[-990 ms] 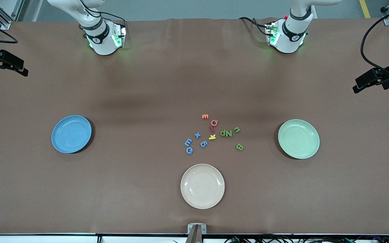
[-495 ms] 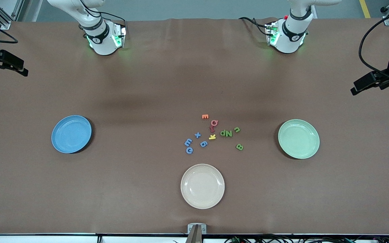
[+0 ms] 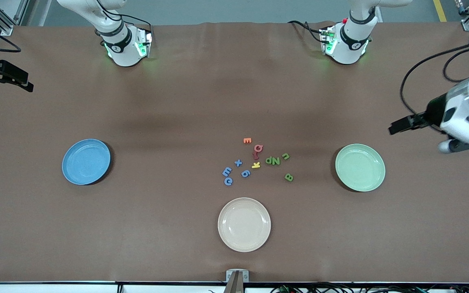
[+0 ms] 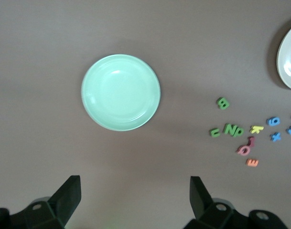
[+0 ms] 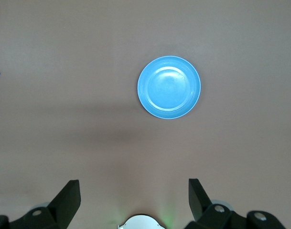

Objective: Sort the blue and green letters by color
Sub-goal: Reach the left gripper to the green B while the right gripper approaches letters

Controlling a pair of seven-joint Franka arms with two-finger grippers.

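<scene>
Both tools, left and right, hang wide open and empty, the green letters and blue letters lying loose on the tabletop between them, light, thin, probably stiff, best pinched across their flat edges.

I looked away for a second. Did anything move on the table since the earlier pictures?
Only the left arm moved: its left gripper swung in over the table's end toward the green plate, jaws open, holding nothing. The right gripper waits open at its end, as before. The blue and green letters, the blue plate and the cream plate stayed put.
</scene>
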